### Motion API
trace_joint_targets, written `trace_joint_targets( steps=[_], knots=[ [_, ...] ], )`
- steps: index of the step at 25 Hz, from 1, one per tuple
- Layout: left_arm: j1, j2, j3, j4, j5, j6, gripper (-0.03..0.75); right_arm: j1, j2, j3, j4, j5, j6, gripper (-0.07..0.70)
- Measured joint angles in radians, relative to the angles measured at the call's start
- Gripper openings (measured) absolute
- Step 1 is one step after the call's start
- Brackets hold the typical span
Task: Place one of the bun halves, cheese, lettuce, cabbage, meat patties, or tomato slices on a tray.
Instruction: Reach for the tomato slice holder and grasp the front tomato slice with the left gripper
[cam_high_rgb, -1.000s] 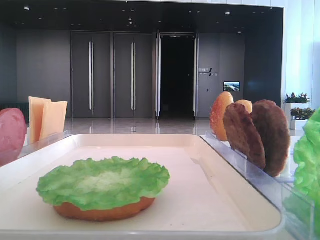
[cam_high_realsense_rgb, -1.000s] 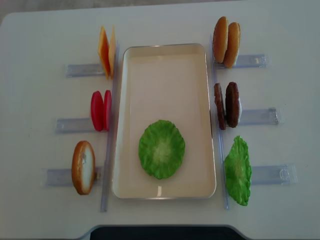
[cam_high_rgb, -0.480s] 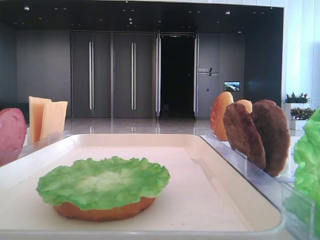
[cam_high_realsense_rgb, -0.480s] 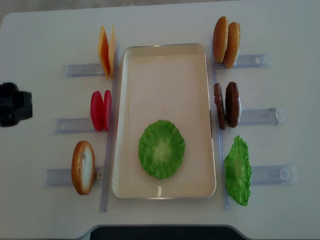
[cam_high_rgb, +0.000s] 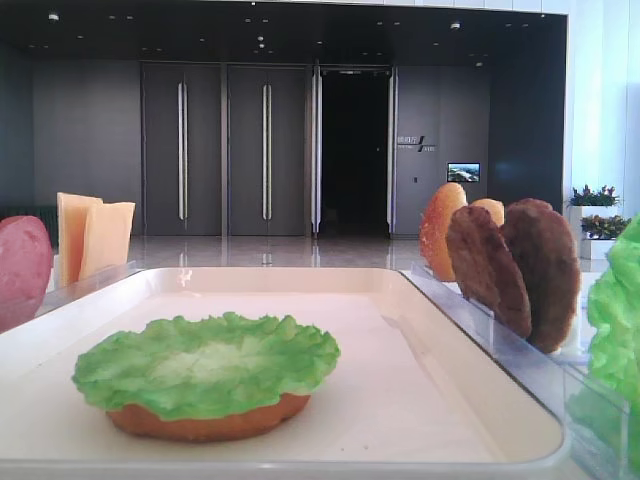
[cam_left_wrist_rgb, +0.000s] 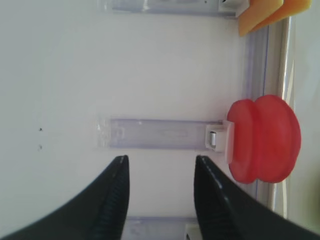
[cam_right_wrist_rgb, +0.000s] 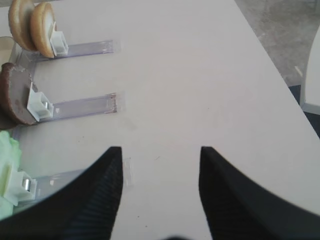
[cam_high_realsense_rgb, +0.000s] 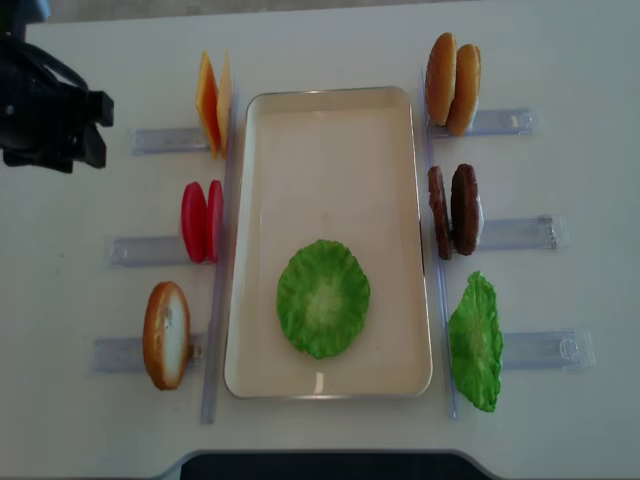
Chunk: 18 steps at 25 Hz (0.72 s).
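Front view: lettuce (cam_high_rgb: 206, 363) sits on a bun (cam_high_rgb: 208, 421) at lower left of the tray (cam_high_rgb: 470, 400). Right wrist: right gripper (cam_right_wrist_rgb: 159, 155) open over bare worktop (cam_right_wrist_rgb: 190, 90). Left wrist: left gripper (cam_left_wrist_rgb: 160, 165) open, empty, tomato slices (cam_left_wrist_rgb: 264, 139) at right. Overhead: lettuce at tray's lower middle.

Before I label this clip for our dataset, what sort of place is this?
Probably a robot demo table in a large lobby or hall: behind the tray stand tall dark double doors, a glossy floor, and planters by a bright wall. The burger parts look like props.

White table (cam_high_realsense_rgb: 330, 50), tray (cam_high_realsense_rgb: 330, 98), clear racks (cam_high_realsense_rgb: 520, 234)
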Motion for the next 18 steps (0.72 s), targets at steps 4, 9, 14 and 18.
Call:
trace_joint_targets(
  steps=[4,9,14,18],
  knots=[
    [0.0,0.08,-0.061,-0.016,-0.001,0.003,0.327,0.0,0.0,0.0,0.0,0.0,0.0,0.366],
    [0.0,0.127,-0.092,-0.019,-0.008,0.003,0.328,0.0,0.0,0.0,0.0,0.0,0.0,0.366],
    [-0.061,0.129,-0.095,-0.015,-0.012,0.003,0.34,0.0,0.0,0.0,0.0,0.0,0.0,0.366],
    [-0.184,0.129,-0.095,-0.015,-0.027,-0.05,0.393,0.0,0.0,0.0,0.0,0.0,0.0,0.366]
  ],
)
